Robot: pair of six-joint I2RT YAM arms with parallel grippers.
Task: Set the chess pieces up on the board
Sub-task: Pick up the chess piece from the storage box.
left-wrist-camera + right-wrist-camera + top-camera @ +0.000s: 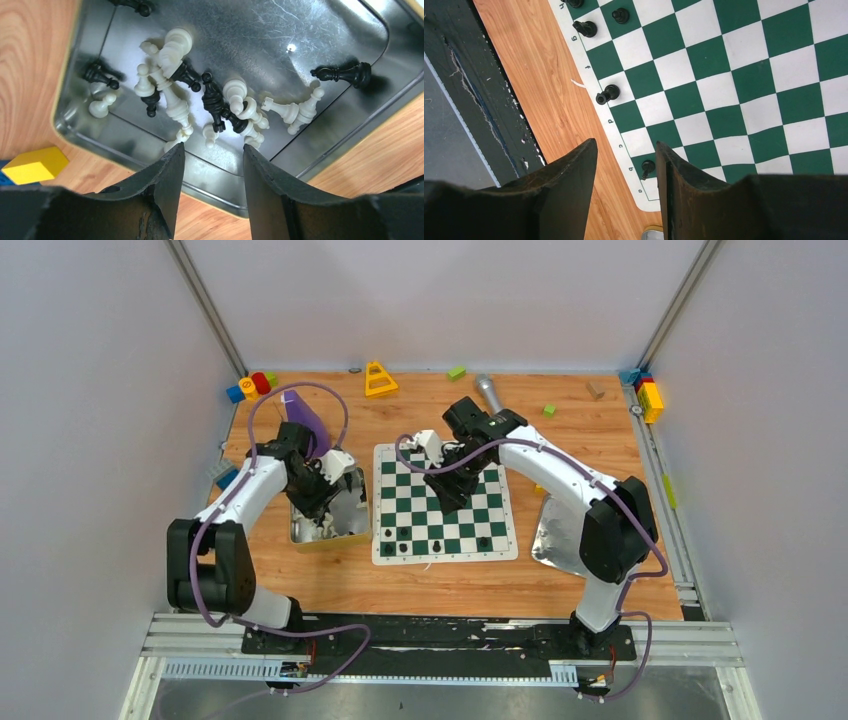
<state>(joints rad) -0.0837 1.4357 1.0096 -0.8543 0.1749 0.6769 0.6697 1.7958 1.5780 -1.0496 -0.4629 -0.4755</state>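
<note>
Left hand [212, 152] has its fingers apart and empty, hanging over a metal tray [310, 35] where black and white chess pieces [215, 102] lie jumbled. Right hand [626, 147] is likewise apart and empty above the board [724, 75]. A few black pieces [607, 94] sit along the board's edge rows nearest the arms; the board lies flat on the bench [549, 75], the tray just beside its left edge.

Left claw [212, 150], jaws apart, hangs over jumbled chess pieces [215, 105] in metal tray [325, 35].
</note>
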